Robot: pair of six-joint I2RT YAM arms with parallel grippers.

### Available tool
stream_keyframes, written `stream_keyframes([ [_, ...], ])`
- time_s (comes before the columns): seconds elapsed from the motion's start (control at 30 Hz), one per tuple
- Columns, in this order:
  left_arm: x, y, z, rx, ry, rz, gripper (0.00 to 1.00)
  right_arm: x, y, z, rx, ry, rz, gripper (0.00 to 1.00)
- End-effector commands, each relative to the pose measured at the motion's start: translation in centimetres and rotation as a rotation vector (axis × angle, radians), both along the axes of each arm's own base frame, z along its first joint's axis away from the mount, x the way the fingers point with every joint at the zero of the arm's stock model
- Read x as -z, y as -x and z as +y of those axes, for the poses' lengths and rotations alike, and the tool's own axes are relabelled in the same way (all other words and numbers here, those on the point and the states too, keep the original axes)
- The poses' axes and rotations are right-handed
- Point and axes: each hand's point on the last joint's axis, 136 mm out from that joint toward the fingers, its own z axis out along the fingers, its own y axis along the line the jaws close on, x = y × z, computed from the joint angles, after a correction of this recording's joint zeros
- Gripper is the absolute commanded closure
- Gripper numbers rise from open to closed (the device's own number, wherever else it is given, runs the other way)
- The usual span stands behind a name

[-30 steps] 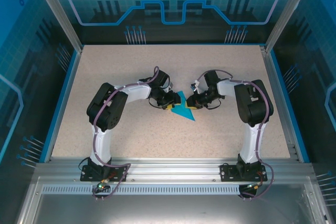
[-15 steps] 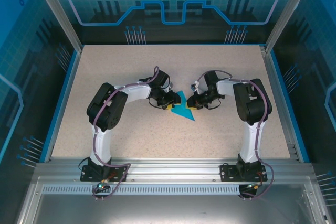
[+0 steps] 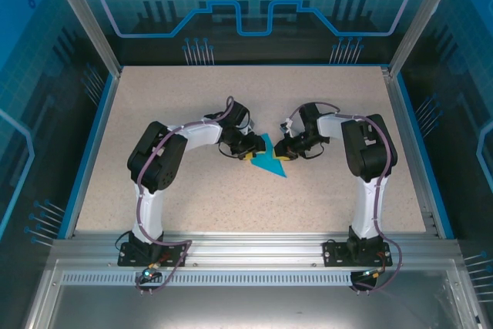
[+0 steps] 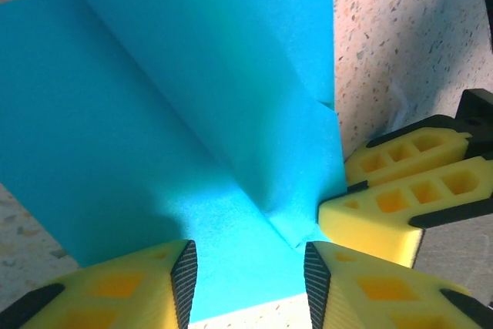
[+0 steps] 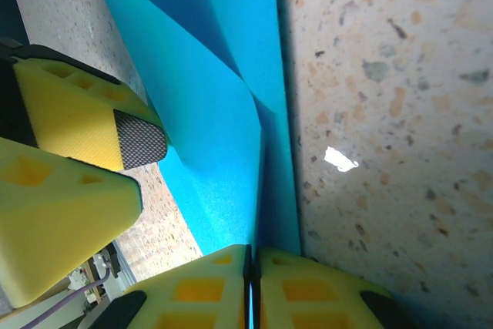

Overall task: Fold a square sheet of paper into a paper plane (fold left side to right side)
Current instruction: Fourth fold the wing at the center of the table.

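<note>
The teal-blue sheet of paper (image 3: 269, 162) lies mid-table, folded into a pointed triangular outline. In the left wrist view the sheet of paper (image 4: 154, 136) shows a raised diagonal crease. My left gripper (image 3: 251, 152) stands at its left edge; the left gripper (image 4: 250, 287) is open, its fingers (image 4: 135, 290) straddling the paper's near edge. My right gripper (image 3: 282, 152) is at the paper's right edge. In the right wrist view the right gripper (image 5: 253, 267) is shut on the folded edge of the paper (image 5: 208, 113), which stands up from the table.
The speckled beige table (image 3: 192, 98) is bounded by a dark blue border strip (image 3: 88, 144) and metal frame posts. The two grippers' yellow fingers nearly touch: the right one's fingers (image 4: 400, 198) show in the left wrist view, the left one's fingers (image 5: 77, 113) in the right wrist view.
</note>
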Motion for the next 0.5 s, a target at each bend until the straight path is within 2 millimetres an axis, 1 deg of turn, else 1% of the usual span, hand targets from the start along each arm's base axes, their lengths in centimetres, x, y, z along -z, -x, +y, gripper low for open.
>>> stream_keyframes([
  [0.0,-2.3,-0.4,-0.3,0.032,-0.002,-0.048,0.57,1.9,0.4,-1.2,0.009,0.064,0.050,0.88],
  [0.07,-2.9,-0.6,-0.7,0.039,0.016,-0.053,0.60,1.9,0.4,-1.1,0.007,0.063,0.051,0.88],
  [0.2,-2.9,-1.0,-1.6,0.057,0.033,-0.048,0.61,2.0,0.5,-1.1,0.006,0.068,0.054,0.88],
  [0.47,-1.2,-2.3,-2.6,0.070,0.031,-0.023,0.61,2.3,0.7,-1.1,-0.002,0.078,0.056,0.88],
])
